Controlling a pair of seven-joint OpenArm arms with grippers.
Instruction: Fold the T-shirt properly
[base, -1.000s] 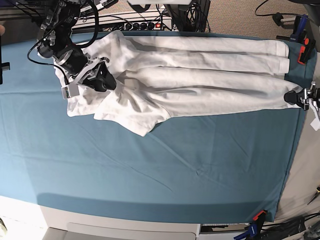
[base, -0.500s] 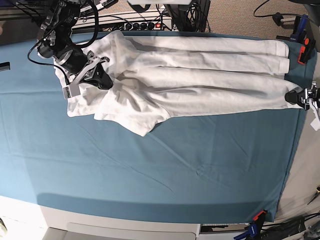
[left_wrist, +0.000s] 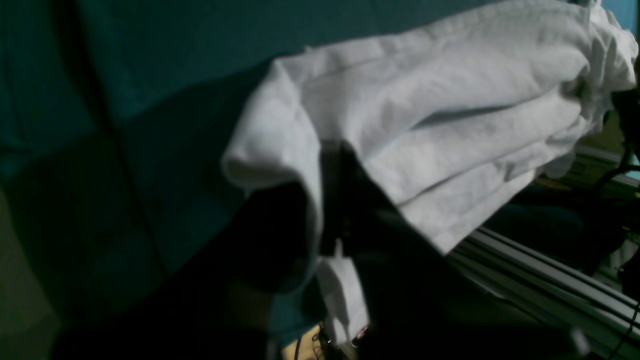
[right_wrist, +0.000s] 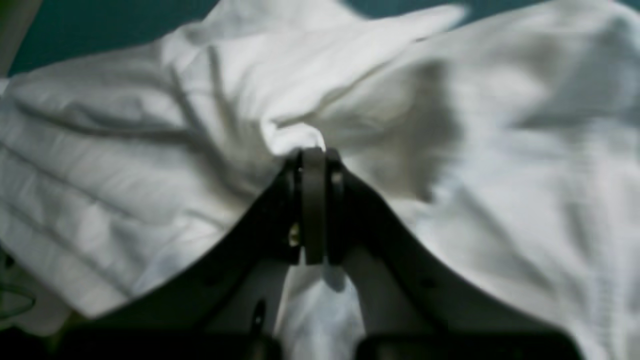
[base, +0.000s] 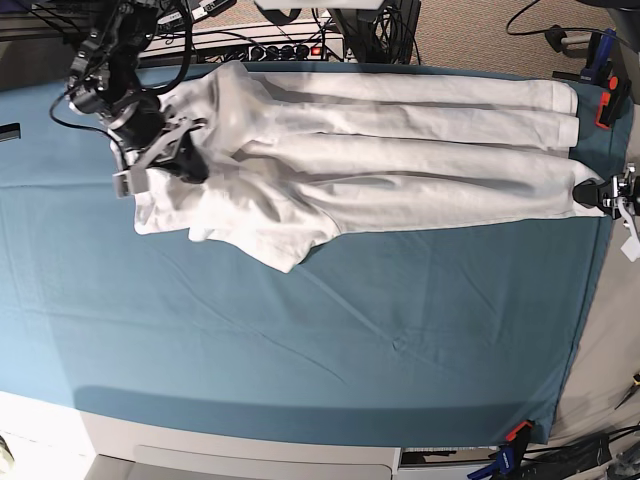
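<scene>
Right end effector (right_wrist: 314, 150) pinches the T-shirt (base: 400, 150); left end effector's (base: 590, 193) grip is unclear.

Base camera looks straight down over the whole table (base: 300, 340); both wrist cameras sit close (dim, blurred) on the T-shirt (base: 400, 150), seen in all views.

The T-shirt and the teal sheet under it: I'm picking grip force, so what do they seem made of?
The T-shirt looks like soft matte woven or knit cotton: it creases, bunches where the right gripper pinches it, and shows stitched hems. The teal sheet seems a thin matte fabric with shallow wrinkles; its fibre can't be told.
</scene>
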